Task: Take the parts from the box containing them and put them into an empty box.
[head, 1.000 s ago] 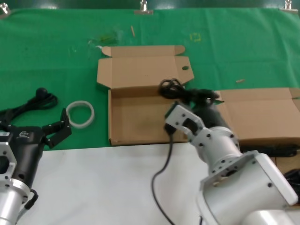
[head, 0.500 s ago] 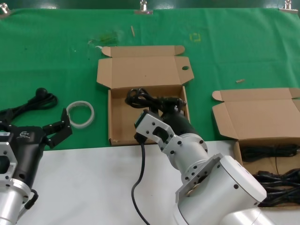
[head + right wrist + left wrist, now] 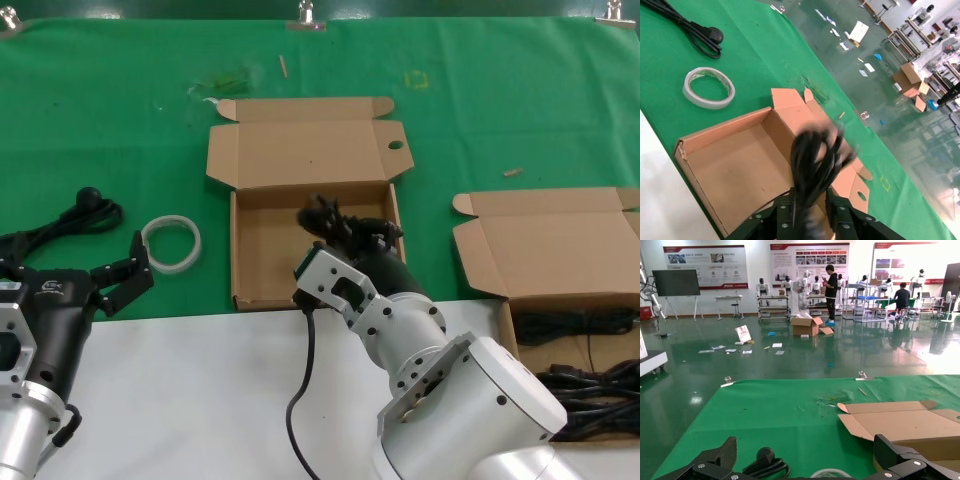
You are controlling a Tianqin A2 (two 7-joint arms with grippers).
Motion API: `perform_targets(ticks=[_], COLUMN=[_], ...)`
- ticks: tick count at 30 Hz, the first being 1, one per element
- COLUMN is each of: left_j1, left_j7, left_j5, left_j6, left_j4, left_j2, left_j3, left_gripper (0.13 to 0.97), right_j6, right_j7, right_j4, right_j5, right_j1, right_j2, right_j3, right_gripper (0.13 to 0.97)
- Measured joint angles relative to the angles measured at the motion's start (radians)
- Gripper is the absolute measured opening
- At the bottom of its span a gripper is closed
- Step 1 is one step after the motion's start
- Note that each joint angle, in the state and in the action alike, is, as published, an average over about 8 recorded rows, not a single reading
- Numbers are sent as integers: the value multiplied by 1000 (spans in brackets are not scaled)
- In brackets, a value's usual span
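A coiled black cord part (image 3: 345, 228) (image 3: 815, 160) hangs over the right side of the empty box (image 3: 262, 262) (image 3: 735, 165), whose lid flap has a small oval hole (image 3: 396, 145). My right gripper (image 3: 362, 240) (image 3: 809, 210) is shut on that cord just above the box floor. The box containing the parts (image 3: 560, 250) lies at the right, with more black cords (image 3: 575, 325) inside. My left gripper (image 3: 122, 275) (image 3: 805, 460) waits open at the left, near the table's front edge, with nothing between its fingers.
A white ring (image 3: 171, 243) (image 3: 708, 88) and a black cord with a round knob end (image 3: 75, 215) (image 3: 765, 462) lie on the green cloth left of the empty box. The white table front (image 3: 200, 400) runs below. More cords (image 3: 600, 390) lie at the far right.
My right gripper carried the cord leftward from the right box to the empty box, then settled lower and slightly right inside it. The left arm stayed still.
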Motion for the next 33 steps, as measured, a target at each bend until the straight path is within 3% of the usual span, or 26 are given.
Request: perform_targets(ticks=[5,16,31,33], left_j1=[0,0,0,0], left_j7=[0,0,0,0], left_j5=[0,0,0,0], left_j6=[0,0,0,0], left_j4=[0,0,0,0], left_j2=[0,0,0,0], left_j3=[0,0,0,0], left_gripper=[966,966,966,966], right_j6=[0,-13,-153,-175], right_j7=[0,27,316,361], right_j4=[0,0,2,2], right_j5=[0,-15,-177,-202], right_j1=[0,-6,-74,-85], right_j2=[0,0,1,1], right_j3=[0,10,122,139], right_gripper=[270,422,751,751])
